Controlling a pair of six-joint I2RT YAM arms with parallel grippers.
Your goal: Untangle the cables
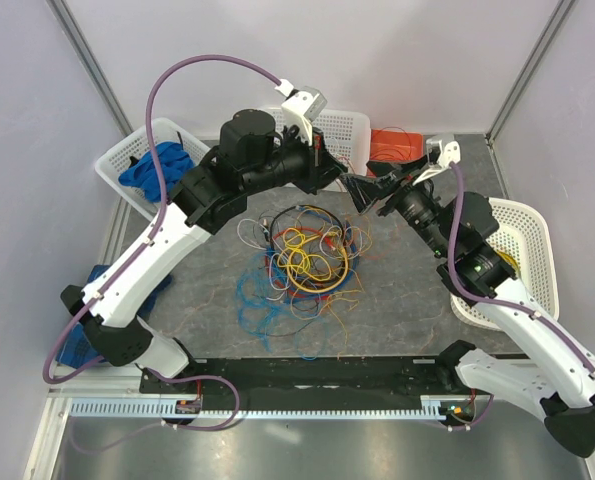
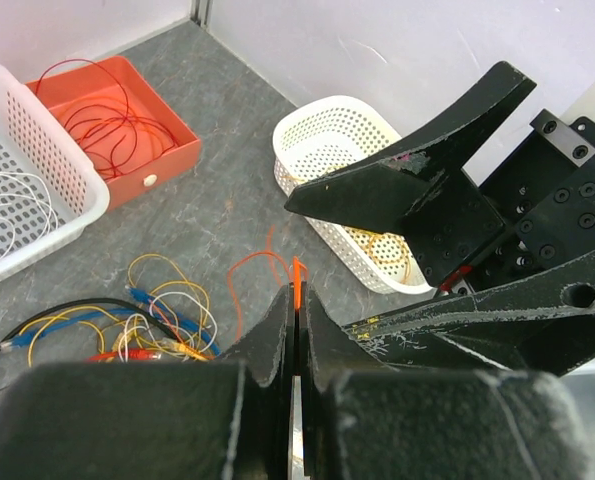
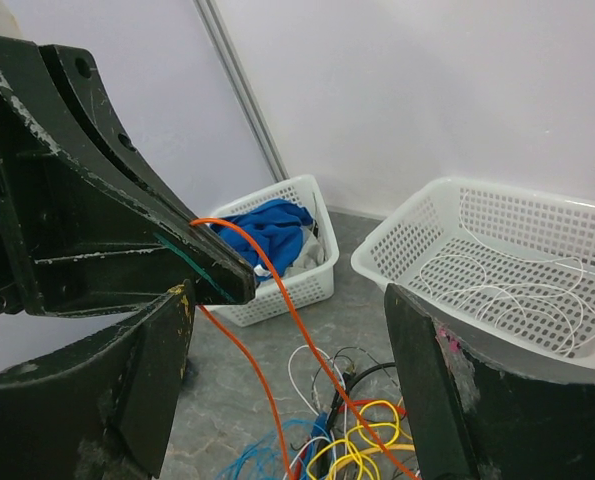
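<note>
The cables (image 1: 302, 260) lie in a tangled heap of yellow, blue, red, black and white loops in the middle of the grey table. My left gripper (image 1: 343, 170) hangs above the heap's far right side. It is shut on an orange cable (image 2: 298, 272), which sticks out past its tips (image 2: 297, 295). From the grip the orange cable (image 3: 277, 300) runs in two strands down to the heap (image 3: 367, 440). My right gripper (image 1: 369, 192) faces the left one. It stands open, its fingers (image 3: 152, 380) on either side of the strands and apart from them.
A white basket with blue cloth (image 1: 152, 165) stands at the back left. A white basket (image 1: 342, 130) holding white wires is at the back middle, and an orange tray (image 1: 392, 145) with red wires is beside it. Another white basket (image 1: 522, 250) stands at the right. A second blue cloth (image 1: 82, 310) lies off the table's left edge.
</note>
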